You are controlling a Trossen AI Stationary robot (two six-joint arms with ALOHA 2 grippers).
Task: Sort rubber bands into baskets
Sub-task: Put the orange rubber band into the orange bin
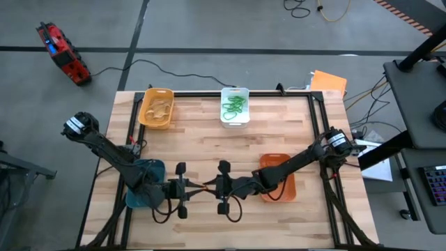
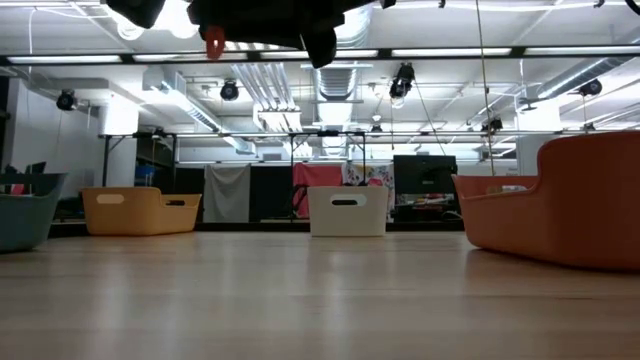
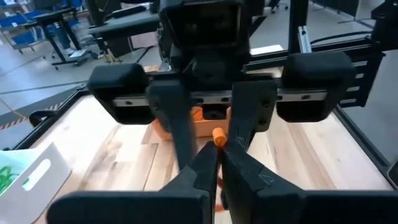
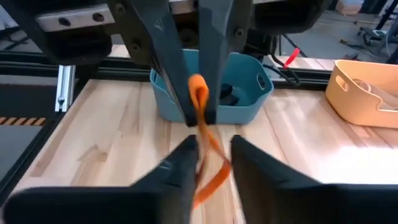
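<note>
Right wrist view shows the left gripper (image 4: 198, 93) pinched tight on an orange rubber band (image 4: 205, 143), which dangles between the right gripper's (image 4: 209, 149) parted fingers mid-table. If the handover closes off-centre, the band could drop onto the table (image 1: 209, 150). The orange basket (image 1: 280, 183) sits just beside, under the right arm.
</note>
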